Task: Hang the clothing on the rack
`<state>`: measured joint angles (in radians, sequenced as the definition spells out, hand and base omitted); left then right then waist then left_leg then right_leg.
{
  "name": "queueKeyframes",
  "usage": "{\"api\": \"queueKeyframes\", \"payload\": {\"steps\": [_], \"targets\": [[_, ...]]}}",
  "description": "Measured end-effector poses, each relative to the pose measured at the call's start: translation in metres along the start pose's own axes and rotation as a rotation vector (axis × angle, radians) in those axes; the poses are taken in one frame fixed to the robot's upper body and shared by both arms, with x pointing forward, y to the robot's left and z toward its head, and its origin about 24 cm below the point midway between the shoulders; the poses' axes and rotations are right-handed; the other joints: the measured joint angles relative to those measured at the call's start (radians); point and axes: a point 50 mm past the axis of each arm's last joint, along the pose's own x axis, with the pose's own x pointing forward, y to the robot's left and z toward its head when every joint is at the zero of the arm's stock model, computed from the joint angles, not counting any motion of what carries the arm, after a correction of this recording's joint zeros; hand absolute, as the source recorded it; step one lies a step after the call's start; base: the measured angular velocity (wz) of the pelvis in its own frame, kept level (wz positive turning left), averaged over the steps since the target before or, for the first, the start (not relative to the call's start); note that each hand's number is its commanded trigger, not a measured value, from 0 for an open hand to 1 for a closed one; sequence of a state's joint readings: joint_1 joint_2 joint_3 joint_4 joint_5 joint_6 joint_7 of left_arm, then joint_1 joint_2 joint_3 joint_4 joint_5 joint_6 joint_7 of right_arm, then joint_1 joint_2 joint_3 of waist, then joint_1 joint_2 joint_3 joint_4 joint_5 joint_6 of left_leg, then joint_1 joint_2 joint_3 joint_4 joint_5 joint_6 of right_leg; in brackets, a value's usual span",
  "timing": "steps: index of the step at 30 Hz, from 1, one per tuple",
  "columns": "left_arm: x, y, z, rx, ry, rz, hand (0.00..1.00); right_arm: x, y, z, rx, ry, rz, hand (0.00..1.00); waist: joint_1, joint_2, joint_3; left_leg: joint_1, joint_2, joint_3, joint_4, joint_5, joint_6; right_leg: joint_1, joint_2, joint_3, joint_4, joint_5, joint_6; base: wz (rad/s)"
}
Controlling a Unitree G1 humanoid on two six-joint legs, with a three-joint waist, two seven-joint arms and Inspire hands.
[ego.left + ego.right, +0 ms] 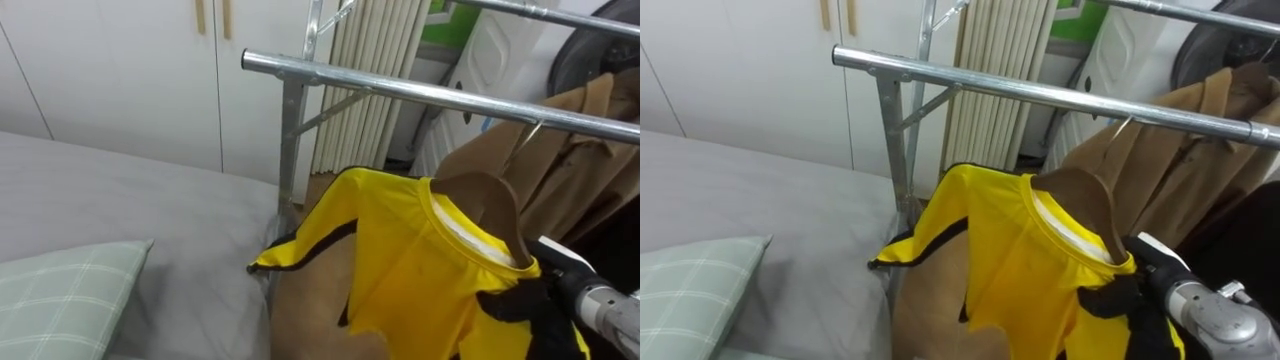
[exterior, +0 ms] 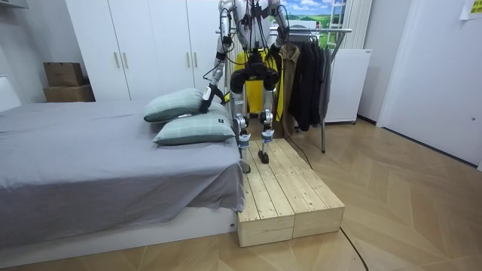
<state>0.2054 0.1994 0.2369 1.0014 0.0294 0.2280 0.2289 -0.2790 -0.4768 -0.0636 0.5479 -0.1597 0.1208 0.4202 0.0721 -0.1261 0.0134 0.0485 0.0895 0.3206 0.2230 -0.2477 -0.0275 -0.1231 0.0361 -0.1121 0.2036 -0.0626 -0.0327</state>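
Observation:
A yellow shirt [image 1: 400, 260] with black trim hangs on a brown wooden hanger [image 1: 495, 200] just below the steel rail [image 1: 420, 92] of the clothes rack. The hanger's thin hook [image 1: 527, 138] reaches up to the rail; I cannot tell whether it rests on it. My right hand [image 1: 520, 300] comes in from the lower right, its dark fingers curled round the shirt's shoulder over the hanger's end. My left hand [image 2: 205, 96] hangs low beside the pillows in the room view. I stand on a wooden platform [image 2: 290, 196] between the bed and the rack, facing the rack.
A tan coat [image 1: 580, 150] hangs on the rail to the right of the shirt, with dark clothes [image 2: 309, 75] beyond it. The rack's upright post [image 1: 290, 140] stands by the grey bed [image 1: 150, 200], which bears a checked pillow [image 1: 60, 290]. White wardrobes [image 1: 120, 70] and a pleated curtain lie behind.

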Motion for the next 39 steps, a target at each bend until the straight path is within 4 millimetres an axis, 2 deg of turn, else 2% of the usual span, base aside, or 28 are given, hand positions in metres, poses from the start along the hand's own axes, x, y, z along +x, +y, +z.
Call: {"api": "queueKeyframes", "payload": {"steps": [5, 13, 18, 33, 39], "targets": [[0.0, 0.001, -0.001, -0.001, 0.003, 0.005, 0.0, 0.001, -0.001, 0.003, -0.013, -0.003, -0.005, 1.0, -0.005, 0.0, 0.0001, 0.0, 0.0, 0.0, -0.001, 0.0, 0.0, 0.0, 0.0, 0.0, 0.0, 0.0, 0.0, 0.0], [0.0, 0.001, -0.004, 0.0, 0.005, 0.0, 0.0, 0.004, -0.013, 0.027, -0.098, -0.048, -0.085, 1.0, -0.011, 0.0, 0.0001, 0.003, -0.002, 0.001, 0.0, 0.001, 0.001, 0.001, -0.001, 0.002, 0.002, 0.0, 0.0, 0.0], [0.0, 0.001, -0.004, -0.003, 0.005, -0.001, 0.0, 0.004, -0.016, 0.034, -0.116, -0.068, -0.113, 1.0, -0.011, 0.0, 0.0, 0.003, -0.001, 0.0, -0.001, 0.001, 0.001, 0.001, -0.001, 0.0, 0.002, 0.0, 0.0, 0.0], [0.0, 0.0, -0.004, -0.011, 0.006, -0.006, 0.0, 0.004, -0.018, 0.037, -0.15, -0.068, -0.138, 1.0, -0.012, 0.002, -0.0006, 0.001, 0.0, -0.002, 0.0, 0.001, 0.001, 0.0, -0.001, -0.003, 0.004, 0.0, 0.0, 0.0], [0.0, 0.001, -0.004, -0.011, 0.005, -0.005, 0.0, 0.006, -0.015, 0.026, -0.068, -0.044, -0.083, 1.0, -0.012, 0.001, -0.0009, 0.0, 0.0, -0.004, -0.001, 0.001, 0.001, 0.001, -0.002, -0.005, 0.001, 0.0, 0.0, 0.0]]}}
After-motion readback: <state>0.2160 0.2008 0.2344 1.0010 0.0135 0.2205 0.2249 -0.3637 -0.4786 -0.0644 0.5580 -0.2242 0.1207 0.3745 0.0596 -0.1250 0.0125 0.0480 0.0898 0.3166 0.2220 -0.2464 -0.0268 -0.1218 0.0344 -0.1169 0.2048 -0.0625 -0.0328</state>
